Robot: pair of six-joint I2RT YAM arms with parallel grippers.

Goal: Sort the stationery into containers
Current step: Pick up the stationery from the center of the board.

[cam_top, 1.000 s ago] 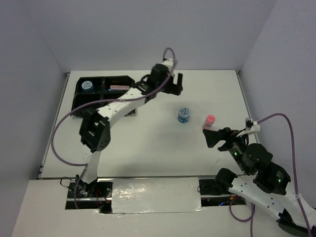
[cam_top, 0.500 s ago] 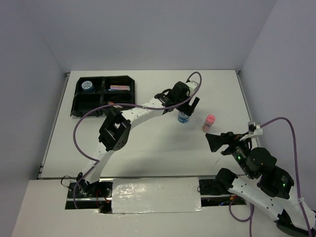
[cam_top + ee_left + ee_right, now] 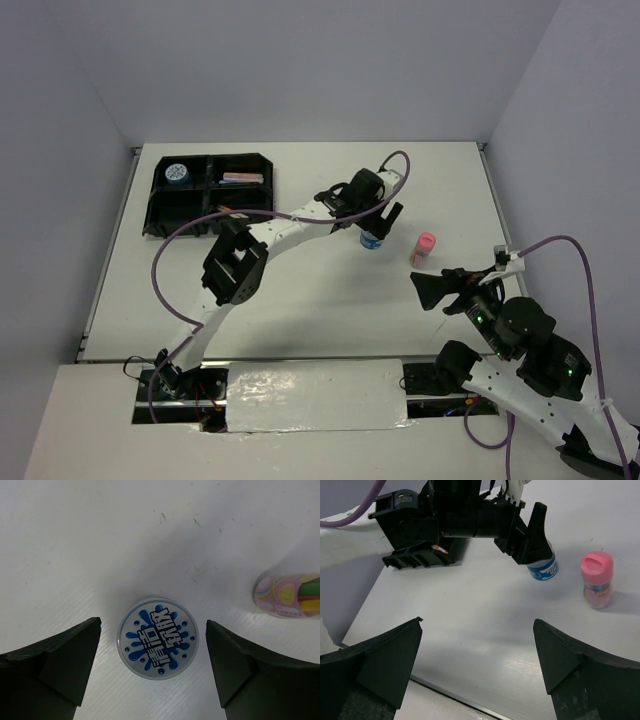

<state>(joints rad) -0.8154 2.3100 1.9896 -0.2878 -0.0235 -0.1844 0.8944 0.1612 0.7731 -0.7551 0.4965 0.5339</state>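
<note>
L claw (image 3: 379, 224) released, straddling the upright blue tub (image 3: 158, 639), gaps both sides, on the desk (image 3: 300, 300) near the pink-capped bottle (image 3: 424, 247); advise: stay centred, drop lower, clench low on its side, then carry to the black tray (image 3: 152, 212), far left. R claw (image 3: 477, 650) released, empty. Desk white, lightly scuffed; walls (image 3: 300, 70) plain, pale

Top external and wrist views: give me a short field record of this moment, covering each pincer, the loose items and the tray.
left pincer: open, one finger either side of the blue tub, not touching it
right pincer: open, empty, above the near right of the table
loose items: blue tub and pink-capped bottle, both upright, apart
black tray: far left; second blue tub and a pinkish flat item in separate far compartments
</note>
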